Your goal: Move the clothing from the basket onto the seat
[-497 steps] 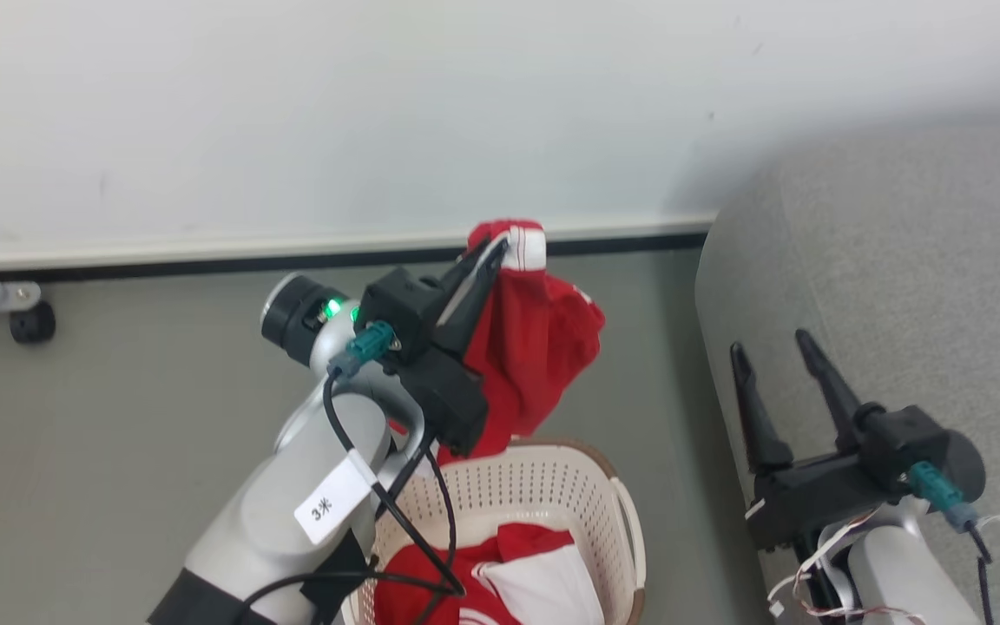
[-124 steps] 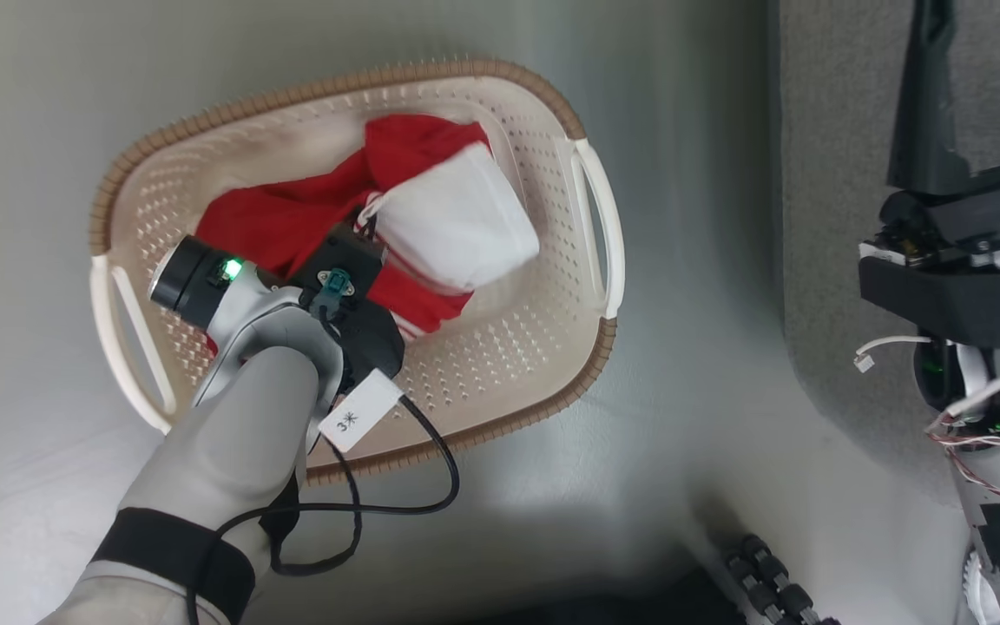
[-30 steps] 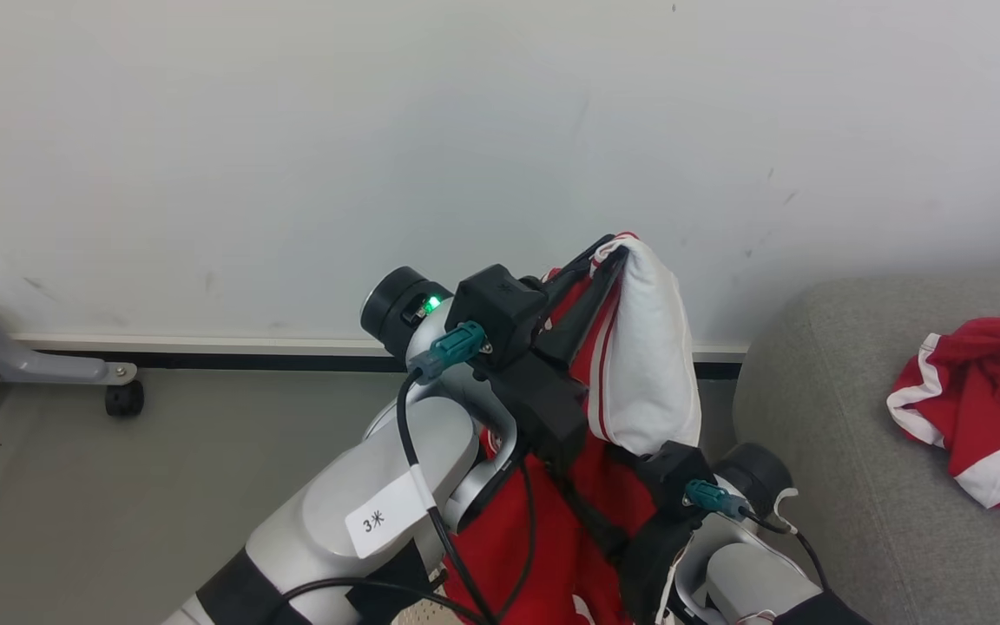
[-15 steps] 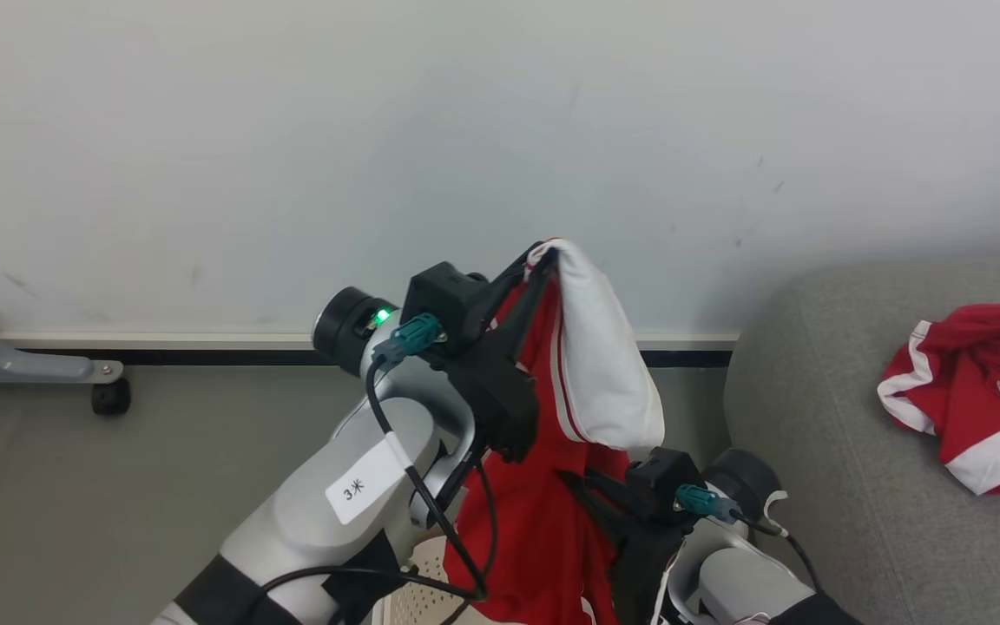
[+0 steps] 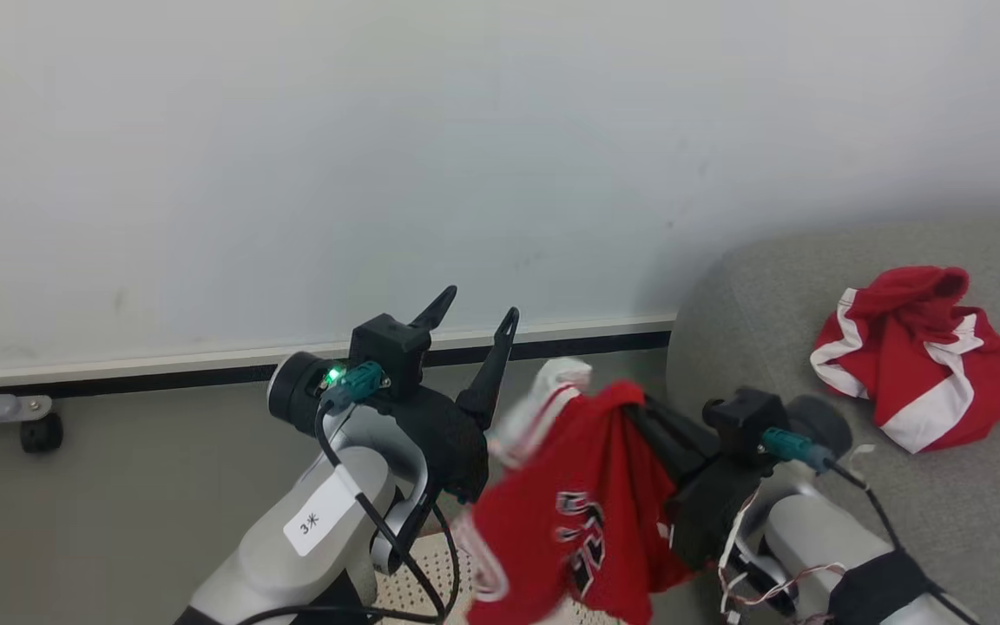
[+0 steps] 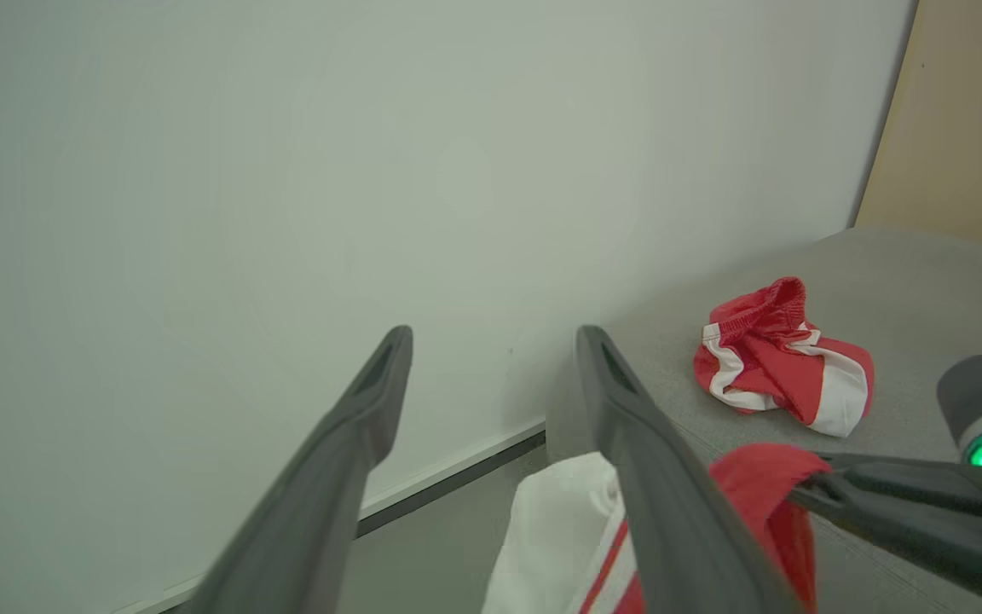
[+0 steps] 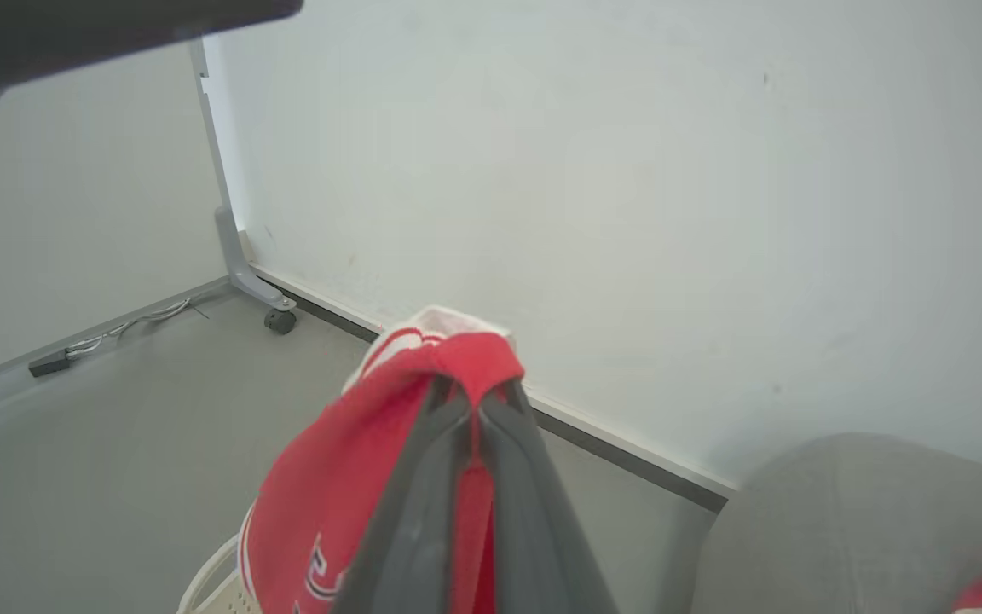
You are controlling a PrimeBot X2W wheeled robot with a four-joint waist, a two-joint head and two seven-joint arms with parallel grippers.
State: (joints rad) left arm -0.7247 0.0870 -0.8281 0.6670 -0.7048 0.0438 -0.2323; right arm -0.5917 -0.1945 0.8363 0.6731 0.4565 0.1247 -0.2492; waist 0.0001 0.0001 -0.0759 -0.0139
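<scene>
Hanging off the rounded end of the seat (image 5: 943,521): hanging garment (image 5: 578,503), red, pinched near its top by the right gripper (image 5: 634,401). That gripper's fingers (image 7: 499,477) are pressed together on a fold of red cloth; the right wrist view shows fabric bunched over the tips. The cloth drapes down from the pinch, beside the seat and not lying on it. Black print on its front. A white panel with thin striped trim flops off the side away from the seat, slightly blurred.

Left gripper (image 5: 478,308) is farther from the seat than the right one, just past the hanging garment. Fingers spread wide, pointing up at the wall (image 5: 378,130); the left wrist view shows bare wall between them. In that view the white panel sits low by the seat-side finger; contact cannot be judged.

Crumpled garment (image 5: 917,356), red with white bands, lies in a heap on top of the seat, well in from the rounded end and apart from both grippers.

Basket (image 5: 430,573): a sliver of cream perforated wall shows low down, off the seat's end, under the hanging cloth. The right wrist view catches a pale curve of it below the red fabric. Contents hidden.

Seat is grey fabric, set close to the wall. A dark baseboard (image 5: 161,378) runs away from it. A small black caster (image 5: 36,431) on a grey frame stands far from the seat.
</scene>
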